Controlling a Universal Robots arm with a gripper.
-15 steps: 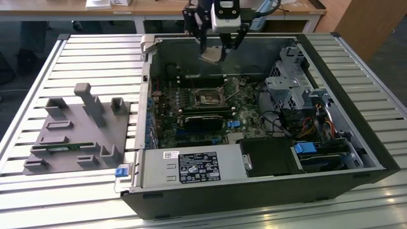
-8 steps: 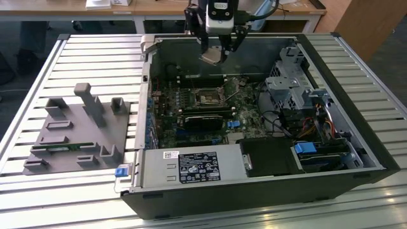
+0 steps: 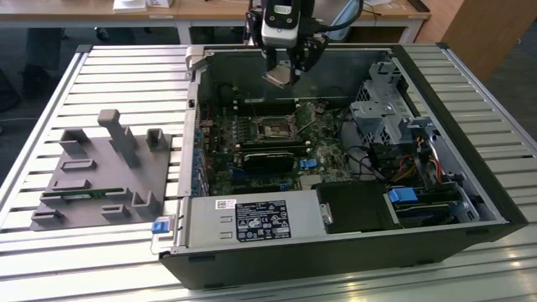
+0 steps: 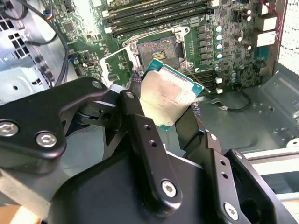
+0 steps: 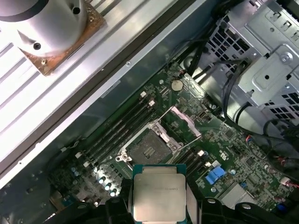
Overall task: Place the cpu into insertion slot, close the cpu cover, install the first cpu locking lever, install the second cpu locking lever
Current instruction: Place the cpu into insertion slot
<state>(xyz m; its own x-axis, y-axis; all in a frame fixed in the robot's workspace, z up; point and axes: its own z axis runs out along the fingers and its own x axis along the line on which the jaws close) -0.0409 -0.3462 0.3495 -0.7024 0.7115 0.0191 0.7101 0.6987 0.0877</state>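
Observation:
My gripper [image 3: 282, 74] hangs above the back of the open computer case, shut on the cpu [image 3: 280, 78]. In both wrist views the cpu [image 4: 170, 95] [image 5: 159, 193] is a pale silvery square chip clamped by its edges between the black fingers [image 4: 135, 109]. Below it, on the green board, the insertion slot [image 3: 275, 129] [image 4: 161, 50] [image 5: 148, 150] lies open with its dark centre bare. The cpu cover [image 5: 185, 120] [image 4: 114, 63] stands swung up beside the slot. Two thin locking levers [image 5: 161, 119] stick up at the slot's sides.
The case [image 3: 336, 258] lies on a slatted metal table. Inside are a power supply [image 3: 251, 220], a black card [image 3: 268, 157], a drive cage [image 3: 390, 113] with cables, and memory slots [image 5: 121, 128]. A grey fixture [image 3: 105, 170] sits on the exterior view's left.

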